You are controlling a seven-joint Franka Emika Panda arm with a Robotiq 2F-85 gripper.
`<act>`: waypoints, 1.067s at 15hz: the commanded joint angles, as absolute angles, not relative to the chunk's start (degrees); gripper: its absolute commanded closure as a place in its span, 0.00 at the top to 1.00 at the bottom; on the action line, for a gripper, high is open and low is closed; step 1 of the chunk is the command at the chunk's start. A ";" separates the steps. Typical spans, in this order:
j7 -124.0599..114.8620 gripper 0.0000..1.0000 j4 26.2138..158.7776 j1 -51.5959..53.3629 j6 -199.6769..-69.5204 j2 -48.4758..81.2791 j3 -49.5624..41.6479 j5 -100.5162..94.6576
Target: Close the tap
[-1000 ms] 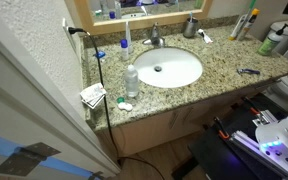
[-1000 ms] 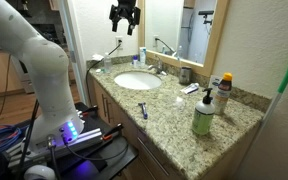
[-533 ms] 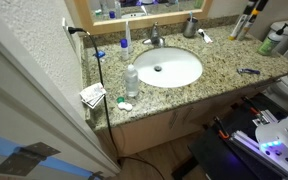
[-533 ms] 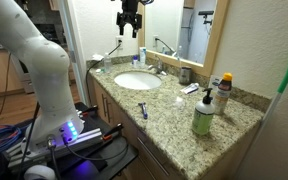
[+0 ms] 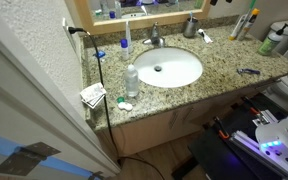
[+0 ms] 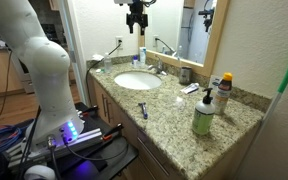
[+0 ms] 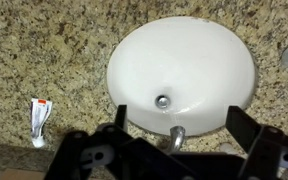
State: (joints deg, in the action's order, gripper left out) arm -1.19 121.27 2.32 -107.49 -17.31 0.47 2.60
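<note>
While the gripper [image 6: 136, 20] hangs high above the counter [image 5: 224, 62] in an exterior view, close to the mirror [image 6: 184, 30], the wrist view shows its two dark fingers [image 7: 120, 115] spread wide, with nothing clamped between them. It touches nothing.

The tap [image 5: 154, 38], small and shiny, sits on the granite at the back rim of the white oval basin [image 5: 189, 72], between the basin and the mirror, spout toward the bowl. In the wrist view it shows at the bottom edge, roughly centred between the fingers and well below them. I can't tell the lever position.

Containers:
- The basin is plain white inside, with the metal drain [image 7: 162, 101] at the low point. Can't tell if it is wet.
- A clear plastic bottle [image 5: 132, 80] stands upright just beside the basin rim, toward the front of the counter. Its fill level is unreadable.
- A grey metal cup [image 5: 190, 27] stands upright at the back of the counter near the mirror, to one side of the tap and apart from it. Its inside is not visible.
- A green pump bottle [image 6: 203, 113] stands upright near the counter end, with an orange-capped bottle [image 6: 224, 92] just behind it. Their contents can't be seen.

Loose items: a razor [image 5: 248, 71] lies flat on the granite, apart from the basin, and a small white tube [image 7: 41, 118] lies flat on the same side of the basin, further back near the metal cup.
</note>
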 commanded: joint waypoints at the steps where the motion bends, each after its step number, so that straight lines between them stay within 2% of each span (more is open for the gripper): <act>1: -5.10 1.00 120.70 1.55 -109.87 -12.37 1.54 1.76; 6: -12.31 1.00 111.26 2.46 -119.08 1.05 2.48 5.04; 8: -12.79 1.00 106.93 2.80 -116.99 2.65 2.62 7.81; 9: -12.40 1.00 112.42 2.61 -119.13 0.05 2.47 5.38; 13: -13.70 1.00 108.42 3.12 -117.98 3.37 2.67 4.09; 16: -21.05 1.00 106.09 4.26 -119.35 11.00 3.04 -0.52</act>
